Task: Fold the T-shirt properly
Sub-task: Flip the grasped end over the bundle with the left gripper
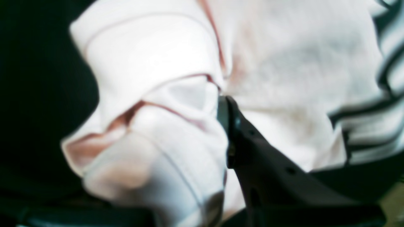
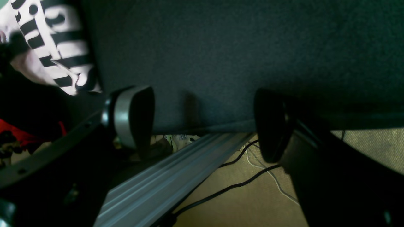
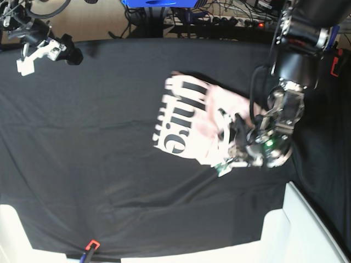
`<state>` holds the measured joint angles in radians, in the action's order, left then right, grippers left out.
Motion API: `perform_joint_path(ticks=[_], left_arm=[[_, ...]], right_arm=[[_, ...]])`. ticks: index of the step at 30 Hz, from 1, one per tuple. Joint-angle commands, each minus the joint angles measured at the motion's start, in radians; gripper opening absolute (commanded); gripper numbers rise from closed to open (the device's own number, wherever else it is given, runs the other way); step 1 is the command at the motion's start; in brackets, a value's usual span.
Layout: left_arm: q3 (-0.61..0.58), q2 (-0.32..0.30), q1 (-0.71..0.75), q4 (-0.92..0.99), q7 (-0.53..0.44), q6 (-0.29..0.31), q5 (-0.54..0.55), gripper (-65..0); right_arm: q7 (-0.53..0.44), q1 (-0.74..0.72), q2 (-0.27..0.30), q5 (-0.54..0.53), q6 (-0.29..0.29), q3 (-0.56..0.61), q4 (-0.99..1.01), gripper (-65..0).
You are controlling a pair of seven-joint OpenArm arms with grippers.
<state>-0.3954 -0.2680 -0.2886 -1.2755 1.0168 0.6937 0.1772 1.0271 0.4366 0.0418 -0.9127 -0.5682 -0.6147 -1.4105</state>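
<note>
Left hand (image 1: 221, 104): pinched on T-shirt (image 3: 189, 123) sleeve.
Right hand (image 2: 205, 123): open, empty.
Tip: carry fold across flat, avoid bunching.

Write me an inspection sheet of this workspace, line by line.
Surface: black cloth covers the table, with some wrinkles.
Job's things: T-shirt bunched up, lettering facing up, one edge lifted by the left arm.
Clutter: small red-and-black item at the near cloth edge; too small to identify.
Grippers: left claw shut on T-shirt fabric; right claw open, empty, by the table edge.
Cables: loose leads on the floor under the table; a tangle behind the far edge.
Surroundings: aluminium rail below the table; white panel at the near corner.
</note>
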Motion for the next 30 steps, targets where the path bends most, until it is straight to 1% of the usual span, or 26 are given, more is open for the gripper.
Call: perform_joint_path(ticks=[1,3,5,7,9,14,19,25,30], left_arm=[[0.002,0.026,-0.031,-0.013,-0.013,0.004,-0.063,-65.0],[0.000,0.082,-0.050,0.013,-0.017,0.004,-0.219,-65.0],[0.000,0.151,-0.070,0.053,-0.026,0.004,-0.357,-65.0],[0.000,0.206,-0.080,0.081,-0.083,0.004,-0.445,-65.0],[0.002,0.250,-0.088,0.102,-0.141,0.004,-0.509,-65.0],[0.000,0.349,-0.130,0.185,-0.244,0.004,-0.605,-65.0],[0.000,0.422,-0.191,0.303,-0.342,0.004,-0.684,-65.0],[-0.012,0.425,-0.237,0.380,-0.435,0.004,-0.697,-65.0],[-0.139,0.425,-0.242,0.382,-0.485,0.004,-0.690,-65.0]], right_arm=[[-0.006,0.006,0.007,-0.019,-0.009,-0.001,-0.014,-18.1],[-0.004,0.006,0.007,-0.019,-0.009,-0.001,-0.014,-18.1],[-0.004,0.006,-0.003,-0.019,-0.009,-0.001,-0.014,-18.1],[-0.003,0.006,-0.006,-0.019,-0.009,-0.001,-0.014,-18.1],[-0.003,0.006,-0.007,-0.019,-0.009,-0.001,-0.014,-18.1],[-0.004,0.006,-0.007,-0.019,-0.009,0.000,-0.014,-18.1],[-0.004,0.001,-0.007,-0.019,-0.009,0.002,-0.016,-18.1],[-0.006,-0.014,-0.006,-0.016,-0.008,0.002,-0.069,-18.3],[-0.004,-0.035,-0.006,-0.015,-0.006,0.000,-0.074,-18.3]])
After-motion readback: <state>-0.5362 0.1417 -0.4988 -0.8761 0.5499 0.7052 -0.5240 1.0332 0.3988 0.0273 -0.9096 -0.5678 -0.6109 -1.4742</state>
